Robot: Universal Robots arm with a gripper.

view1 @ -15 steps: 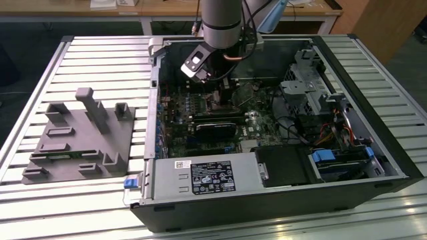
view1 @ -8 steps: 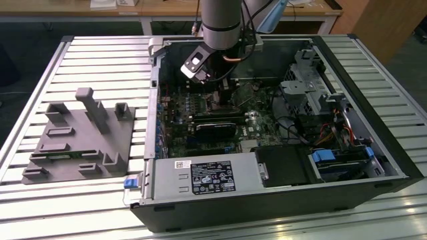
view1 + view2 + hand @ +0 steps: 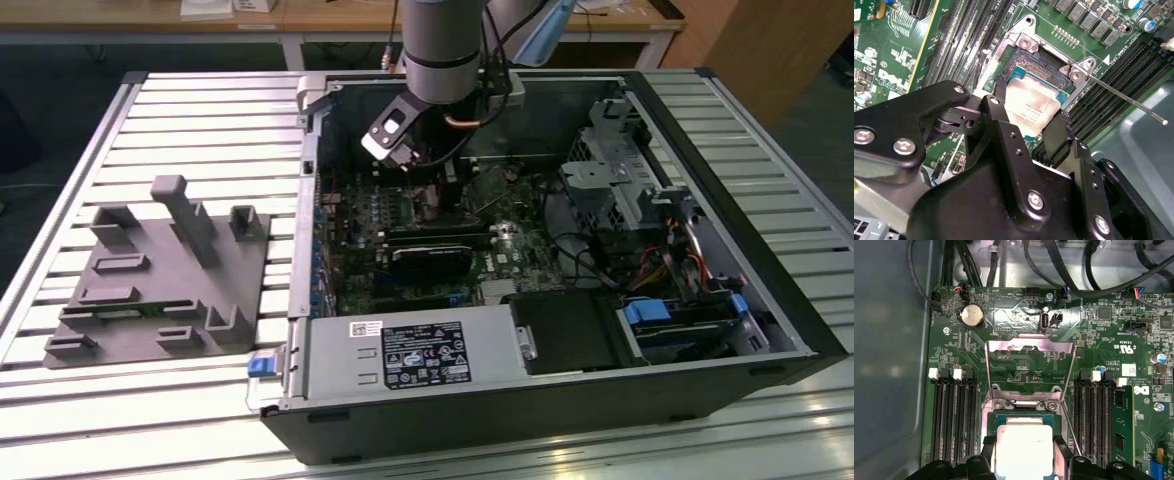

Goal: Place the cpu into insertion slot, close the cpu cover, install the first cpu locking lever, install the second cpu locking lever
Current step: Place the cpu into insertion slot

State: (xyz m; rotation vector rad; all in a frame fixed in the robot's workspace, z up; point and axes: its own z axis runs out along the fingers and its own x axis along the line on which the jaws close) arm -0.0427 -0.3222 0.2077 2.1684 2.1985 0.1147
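Upper centre in the exterior view, black jaws reach into the case (image 3: 534,420). They pinch the flat, square, matte-silver cpu (image 3: 1031,107) by opposite edges, over its socket (image 3: 1029,62); the thin metal cpu cover (image 3: 1004,346) stands open at the socket's edge.

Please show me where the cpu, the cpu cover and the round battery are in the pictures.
the cpu (image 3: 1021,447): first wrist view, middle of its pale metal top.
the cpu cover (image 3: 1029,345): first wrist view, cross bar of the open frame.
the round battery (image 3: 972,316): first wrist view, centre of its face.
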